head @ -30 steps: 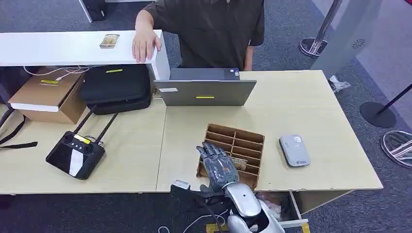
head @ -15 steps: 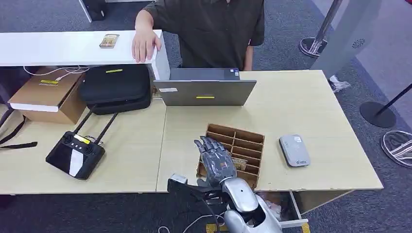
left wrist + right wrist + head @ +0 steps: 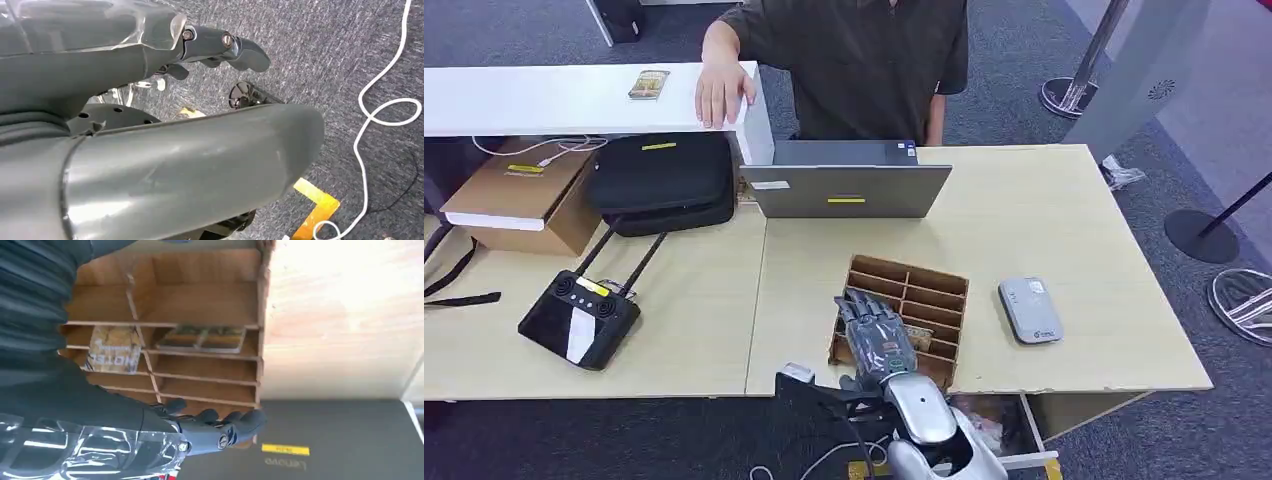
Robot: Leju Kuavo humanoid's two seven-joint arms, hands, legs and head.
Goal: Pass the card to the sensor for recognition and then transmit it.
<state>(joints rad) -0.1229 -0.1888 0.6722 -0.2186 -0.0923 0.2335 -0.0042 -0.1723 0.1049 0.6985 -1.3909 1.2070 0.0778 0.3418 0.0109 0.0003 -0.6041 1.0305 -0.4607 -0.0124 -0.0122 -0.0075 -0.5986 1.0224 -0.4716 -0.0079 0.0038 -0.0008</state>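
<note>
Now the right hand [image 3: 879, 335] hangs over the wooden card box [image 3: 924, 300], ready to pick a card.
Its fingers [image 3: 235, 422] are close together and hold nothing, held above the slots so they can dip in. The card [image 3: 114, 348] sits in a slot of the box, near the front edge of the worktop [image 3: 1044, 220], with another card [image 3: 202, 337] in the slot beside it. The grey sensor [image 3: 1030, 309] lies just beside the box, toward the right edge. The left hand [image 3: 220, 47] hangs down by the floor, fingers loose and holding nothing.
</note>
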